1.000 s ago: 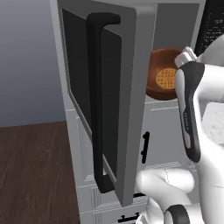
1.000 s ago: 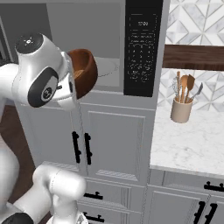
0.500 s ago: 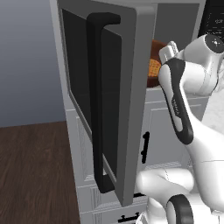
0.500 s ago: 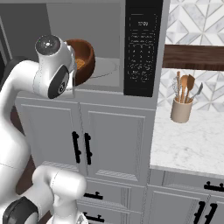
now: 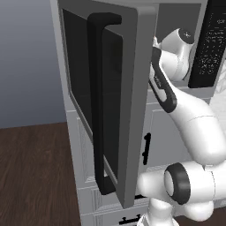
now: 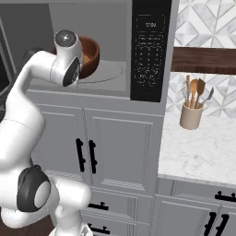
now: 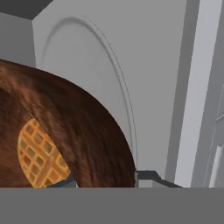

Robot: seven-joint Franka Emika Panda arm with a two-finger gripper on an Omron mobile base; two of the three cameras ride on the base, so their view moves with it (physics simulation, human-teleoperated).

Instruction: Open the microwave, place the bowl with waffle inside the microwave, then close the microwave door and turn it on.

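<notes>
Over the last second the arm has been carrying the bowl (image 6: 86, 56) from in front of the opening into the microwave (image 6: 110, 50), so the placing step is nearing its end while the microwave door (image 5: 110, 101) is standing swung wide. The bowl is hanging tilted over the round turntable (image 7: 87, 83), the waffle (image 7: 40, 155) lying inside it. The claw (image 7: 107, 180) is sitting right at the bowl's rim, seemingly clamped on it, though its fingertips are barely showing.
</notes>
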